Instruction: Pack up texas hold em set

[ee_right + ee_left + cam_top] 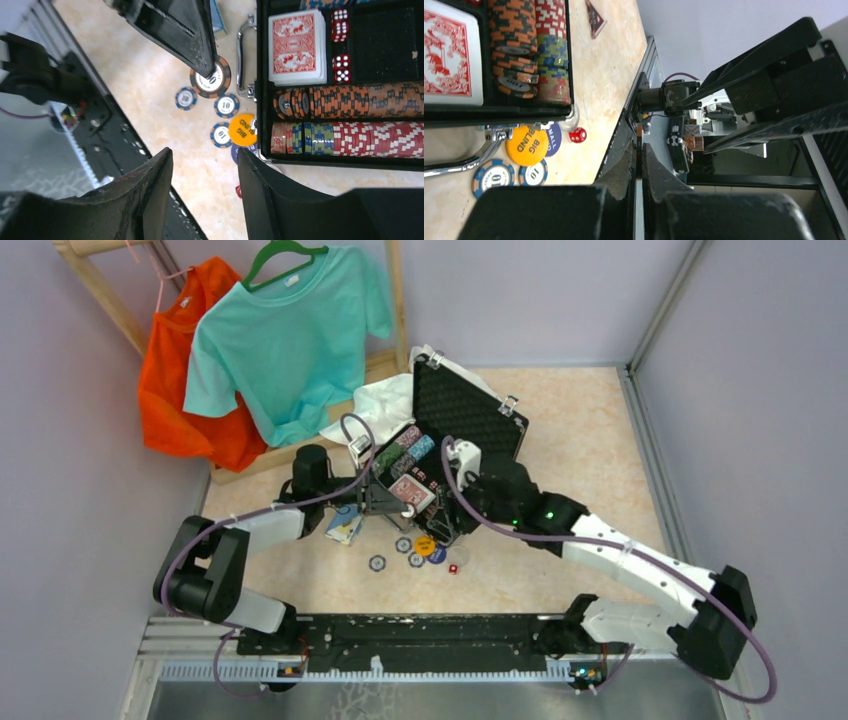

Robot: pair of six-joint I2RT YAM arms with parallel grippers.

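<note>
The black case (497, 411) stands open, its lid up. Its tray (263, 60) holds a red card deck (296, 47), red dice (342, 61) and rows of poker chips (350, 100). My left gripper (639, 147) is shut on an orange-and-black chip (212, 81), held edge-on just off the case's handle (240, 55). My right gripper (205, 160) is open over the bare floor beside the case's near corner, nothing between its fingers. Loose blue "10" chips (226, 105), a yellow Big Blind button (242, 130), a blue button (553, 139) and a red die (578, 134) lie before the case.
A blue card deck (345, 525) lies left of the case beside my left arm. A white cloth (385, 400) sits behind the case. An orange shirt (185, 370) and a teal shirt (290, 335) hang on a wooden rack at the back left. The arms' base rail (430, 640) runs along the near edge.
</note>
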